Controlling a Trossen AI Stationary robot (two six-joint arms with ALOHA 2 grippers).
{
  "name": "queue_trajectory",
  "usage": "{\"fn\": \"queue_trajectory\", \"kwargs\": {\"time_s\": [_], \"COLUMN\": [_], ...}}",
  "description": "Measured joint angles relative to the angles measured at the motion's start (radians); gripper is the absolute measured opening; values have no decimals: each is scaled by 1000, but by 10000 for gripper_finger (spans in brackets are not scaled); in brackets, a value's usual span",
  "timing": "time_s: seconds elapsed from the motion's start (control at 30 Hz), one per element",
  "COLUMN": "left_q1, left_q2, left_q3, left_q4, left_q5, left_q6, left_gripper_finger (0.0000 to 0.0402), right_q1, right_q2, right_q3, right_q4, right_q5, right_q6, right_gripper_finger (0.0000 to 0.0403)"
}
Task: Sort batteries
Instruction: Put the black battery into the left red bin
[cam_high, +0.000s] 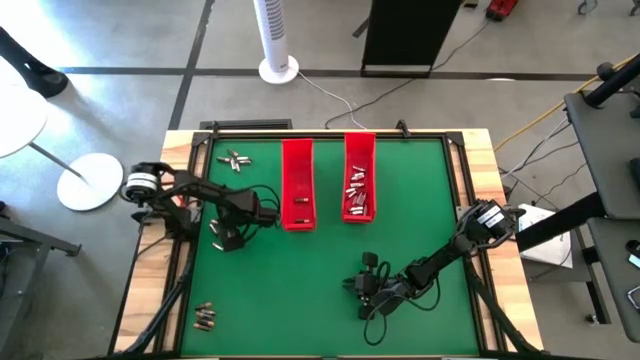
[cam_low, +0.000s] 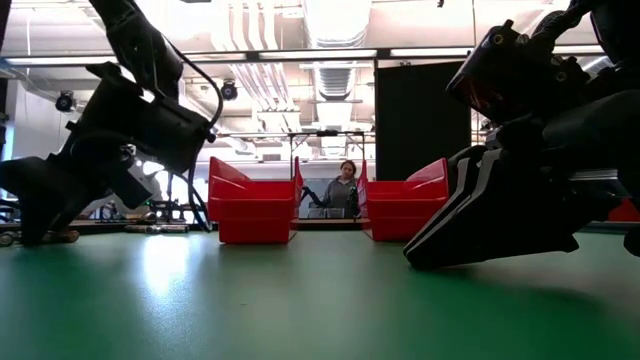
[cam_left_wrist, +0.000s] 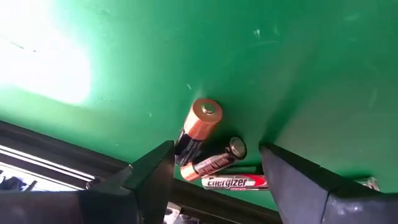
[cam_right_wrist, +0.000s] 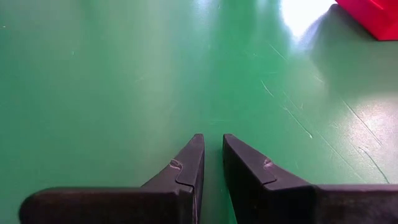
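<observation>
Two red trays stand side by side at the far middle of the green table. The left tray (cam_high: 297, 185) shows only one or two small cells near its near end, while the right tray (cam_high: 359, 177) holds a cluster of silvery batteries (cam_high: 357, 196) piled toward its near half. That split suggests each tray is meant for one kind of cell, with the right-hand kind well ahead.

Loose cells lie in separate groups on the mat — a small scatter at the far left (cam_high: 235, 159) and a short row near the near-left corner (cam_high: 204, 317), both well apart from the trays.

The left gripper (cam_left_wrist: 214, 168) sits low over the mat just left of the left tray, its fingers spread wide. In its wrist view three cells lie between the fingers: a copper-topped battery (cam_left_wrist: 198, 127), a second slimmer copper-and-black one (cam_left_wrist: 214, 162) touching it, and a silver Energizer cell (cam_left_wrist: 235, 182) lying across at the mat's edge. The wide spread looks like the stance for a pick, though with the cells bunched together, taking one alone may be awkward.

The right gripper (cam_right_wrist: 212, 165) rests low on the near-right part of the mat, well apart from any battery, fingers pressed nearly together on nothing — seemingly parked to stay clear of the left arm's work.
</observation>
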Motion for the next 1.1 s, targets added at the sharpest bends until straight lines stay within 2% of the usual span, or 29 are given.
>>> {"fn": "queue_trajectory", "kwargs": {"time_s": [0.47, 0.63, 0.8, 1.1], "left_q1": [-55, -79, -111, -191], "left_q2": [-1, -1, -1, -1], "left_q3": [-2, -2, 31, 180], "left_q4": [22, 26, 37, 113], "left_q5": [44, 69, 113, 185], "left_q6": [-3, -20, -36, -38], "left_gripper_finger": [96, 63, 44, 44], "right_q1": [0, 0, 0, 0], "right_q2": [0, 0, 0, 0], "right_q3": [0, 0, 0, 0], "right_q4": [0, 0, -1, 0], "right_q5": [-1, -2, -2, -2], "right_q6": [0, 0, 0, 0], "right_gripper_finger": [52, 52, 52, 52]}}
